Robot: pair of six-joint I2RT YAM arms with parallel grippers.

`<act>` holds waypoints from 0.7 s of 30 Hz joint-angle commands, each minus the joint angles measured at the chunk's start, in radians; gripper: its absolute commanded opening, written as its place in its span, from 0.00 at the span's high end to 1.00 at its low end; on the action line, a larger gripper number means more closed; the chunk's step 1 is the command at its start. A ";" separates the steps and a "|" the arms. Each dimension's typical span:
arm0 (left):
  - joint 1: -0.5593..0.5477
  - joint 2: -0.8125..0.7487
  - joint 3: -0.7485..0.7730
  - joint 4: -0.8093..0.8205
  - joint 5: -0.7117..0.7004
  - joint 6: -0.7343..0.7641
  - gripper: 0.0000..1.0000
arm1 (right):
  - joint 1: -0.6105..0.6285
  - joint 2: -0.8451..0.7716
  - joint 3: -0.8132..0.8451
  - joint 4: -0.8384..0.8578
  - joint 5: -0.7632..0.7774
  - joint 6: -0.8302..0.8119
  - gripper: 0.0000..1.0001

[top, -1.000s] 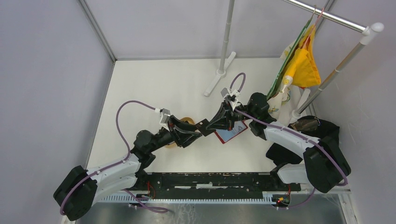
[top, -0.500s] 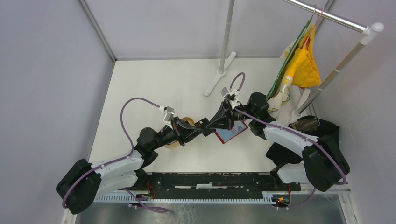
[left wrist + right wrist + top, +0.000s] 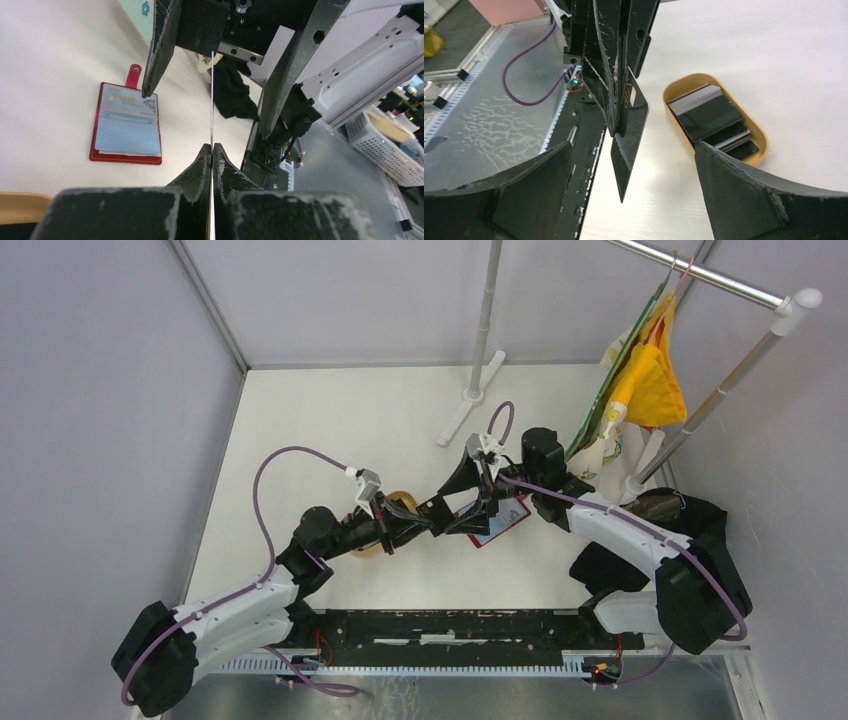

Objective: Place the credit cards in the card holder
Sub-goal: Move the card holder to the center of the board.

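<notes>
Claw, left (image 3: 212,146): clenched on one black card, tips pinched flat on both faces.
Held card (image 3: 630,131): in the air between the two arms, over the tabletop (image 3: 50,75), beside the card holder, not in it.
Claw, right (image 3: 468,495): released, fingers spread wide either side of the held card, touching nothing as far as I can tell.
Card handling (judged): thin, light, stiff plastic with slick faces. It won't sag but can swivel or slide in a pinch. Grip the flat faces near one short end and leave the other end free to feed a pocket.
Card pose: on edge, so the left wrist view shows only a thin line running straight out from the tips. Long axis looks in line with the left fingers, free end towards the right claw's palm. Bottom corner hangs low in the right wrist view.
Card holder (image 3: 127,125): red, lying open and flat on the tabletop, grey-blue pocket panel up. Snap tab points away from the left wrist camera, and the long axis runs tab to opposite edge. One pale card marked VIP shows in the upper pocket.
Other cards (image 3: 709,112): black, stacked overlapping in the tan oval tray (image 3: 684,82), long sides slanted across the tray; count unclear.
Tray: on the tabletop, apart from the holder.
</notes>
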 commanded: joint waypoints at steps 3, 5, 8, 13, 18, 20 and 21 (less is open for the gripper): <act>-0.002 -0.050 0.068 -0.222 0.047 0.177 0.98 | 0.001 -0.046 0.056 -0.213 0.041 -0.265 0.02; -0.001 -0.037 0.083 -0.259 0.069 0.196 0.98 | 0.000 -0.036 0.056 -0.206 0.013 -0.255 0.02; -0.001 -0.006 0.102 -0.293 0.099 0.214 0.98 | -0.001 -0.025 0.061 -0.211 0.003 -0.244 0.02; -0.003 0.043 0.122 -0.296 0.127 0.222 0.98 | 0.000 0.004 0.077 -0.243 0.012 -0.237 0.06; -0.005 0.068 0.131 -0.295 0.130 0.224 0.98 | 0.000 0.039 0.111 -0.307 0.022 -0.249 0.18; -0.006 0.070 0.133 -0.295 0.128 0.224 0.98 | 0.000 0.050 0.120 -0.320 0.019 -0.248 0.24; -0.006 0.070 0.132 -0.295 0.127 0.224 0.98 | 0.000 0.053 0.123 -0.323 0.014 -0.248 0.26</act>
